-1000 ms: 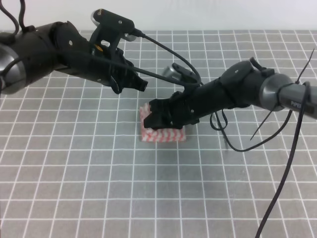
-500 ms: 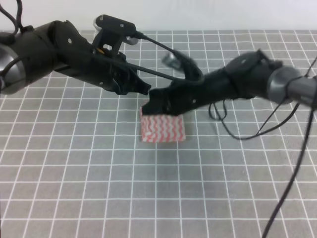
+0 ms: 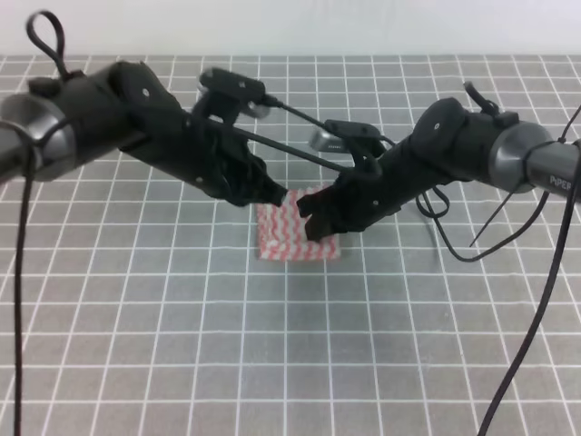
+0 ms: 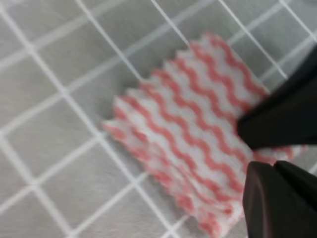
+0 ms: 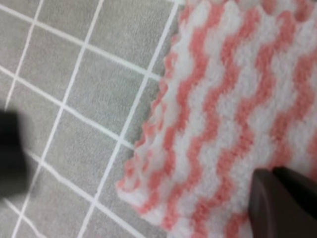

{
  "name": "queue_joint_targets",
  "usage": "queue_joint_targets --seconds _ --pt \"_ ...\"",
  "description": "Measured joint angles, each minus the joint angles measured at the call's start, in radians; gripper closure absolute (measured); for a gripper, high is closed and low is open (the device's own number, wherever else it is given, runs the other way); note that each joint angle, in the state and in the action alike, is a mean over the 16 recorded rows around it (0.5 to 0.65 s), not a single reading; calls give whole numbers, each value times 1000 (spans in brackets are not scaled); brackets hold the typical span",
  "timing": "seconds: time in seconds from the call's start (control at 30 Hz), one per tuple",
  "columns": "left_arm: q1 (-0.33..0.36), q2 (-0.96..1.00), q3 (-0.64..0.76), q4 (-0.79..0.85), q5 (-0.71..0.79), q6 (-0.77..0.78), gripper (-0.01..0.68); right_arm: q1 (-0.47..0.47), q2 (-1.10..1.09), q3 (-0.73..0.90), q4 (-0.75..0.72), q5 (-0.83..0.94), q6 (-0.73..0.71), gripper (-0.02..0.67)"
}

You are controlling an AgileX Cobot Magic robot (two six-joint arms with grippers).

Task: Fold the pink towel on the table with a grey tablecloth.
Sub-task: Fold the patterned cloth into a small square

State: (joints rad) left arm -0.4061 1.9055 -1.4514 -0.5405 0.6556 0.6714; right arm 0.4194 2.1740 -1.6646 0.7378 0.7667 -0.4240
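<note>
The pink towel [image 3: 290, 242] lies folded in a small flat rectangle on the table with a grey tablecloth [image 3: 136, 318]. My left gripper [image 3: 275, 196] points down at the towel's far left corner, its fingers together. From the right, my right gripper [image 3: 311, 220] sits over the towel's right half and hides part of it. In the left wrist view the towel [image 4: 188, 129] fills the middle, the left gripper [image 4: 273, 168] is at its lower right edge, and the right gripper [image 4: 280, 119] is just above. The right wrist view shows the right gripper [image 5: 271, 173] shut, tip on the towel [image 5: 233, 99].
Grey gridded cloth [image 3: 408, 363] spreads all around the towel. Black cables [image 3: 536, 272] hang from the right arm over the right side of the table. A dark blurred shape [image 5: 10, 144] sits at the left edge of the right wrist view.
The right gripper came down from the towel's far edge onto its right half. The left arm swung right and down to the far left corner. The towel stayed flat.
</note>
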Motion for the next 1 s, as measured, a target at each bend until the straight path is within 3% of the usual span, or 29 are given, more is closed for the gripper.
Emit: queue_joint_targets --seconds 0.57,1.0 --pt "0 38 0 -15 118 37 675 0 -291 45 -214 -36 139 665" --pt "1 -336 2 56 137 -27 675 1 -789 429 -239 -309 192 665"
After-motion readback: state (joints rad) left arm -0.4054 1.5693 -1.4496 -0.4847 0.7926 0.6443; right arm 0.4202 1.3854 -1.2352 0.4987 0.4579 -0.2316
